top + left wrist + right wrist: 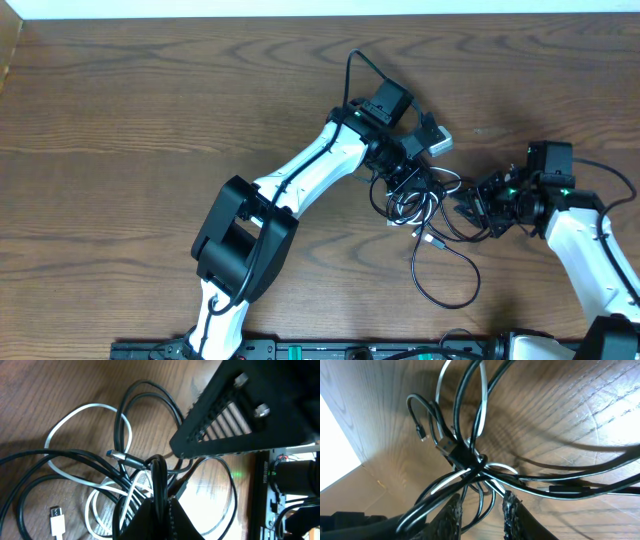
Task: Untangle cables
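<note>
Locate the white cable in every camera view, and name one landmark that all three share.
Overhead: the white cable lies inside the tangle, right of centre.
Left wrist: the white cable makes a wide loop at upper left, with more strands at bottom centre.
Right wrist: the white cable crosses the middle, and one strand climbs to the top edge.
Shared landmark: the knot of black cables.

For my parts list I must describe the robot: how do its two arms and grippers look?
The left arm and the right arm have white links and bulky black joints, small green lights near the wrists, and black wires running along them. The right gripper has black, ribbed fingers.
</note>
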Controlling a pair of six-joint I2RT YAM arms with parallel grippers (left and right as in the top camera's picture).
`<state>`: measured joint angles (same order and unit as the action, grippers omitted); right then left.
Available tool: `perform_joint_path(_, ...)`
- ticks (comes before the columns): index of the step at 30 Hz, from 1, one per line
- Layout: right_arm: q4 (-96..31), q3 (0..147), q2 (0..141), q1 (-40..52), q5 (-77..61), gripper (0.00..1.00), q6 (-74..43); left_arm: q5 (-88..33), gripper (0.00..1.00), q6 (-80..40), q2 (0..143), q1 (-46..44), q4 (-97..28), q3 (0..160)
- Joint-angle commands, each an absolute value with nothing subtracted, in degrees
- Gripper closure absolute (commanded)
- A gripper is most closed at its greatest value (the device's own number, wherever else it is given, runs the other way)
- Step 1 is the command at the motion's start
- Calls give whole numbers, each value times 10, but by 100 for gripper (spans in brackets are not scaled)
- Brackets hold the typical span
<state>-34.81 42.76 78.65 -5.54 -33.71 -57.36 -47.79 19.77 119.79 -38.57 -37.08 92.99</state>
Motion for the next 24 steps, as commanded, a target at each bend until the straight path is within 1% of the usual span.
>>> perform_joint_path(1,-334,419,787,-55,-360,76,-589,-504,93,207,1202,-389,-372,929)
perform_joint_path(10,-296,419,787,-54,-381,76,-604,-504,93,203,1202,-390,-372,929)
perform_joint_path(14,-297,419,787,-33,-381,78,-604,-505,93,194,1202,-390,-371,929)
perform_joint_path(17,-297,419,787,-13,-381,85,-604,-505,93,192,1202,-390,-372,929)
perform_joint_path(19,-297,419,787,-4,-380,87,-604,-505,93,192,1202,-390,-372,929)
perform_joint_path(22,-297,419,787,6,-379,92,-602,-505,93,192,1202,-390,-372,929)
perform_joint_path(24,-298,419,787,9,-376,94,-601,-505,92,192,1202,-390,-372,929)
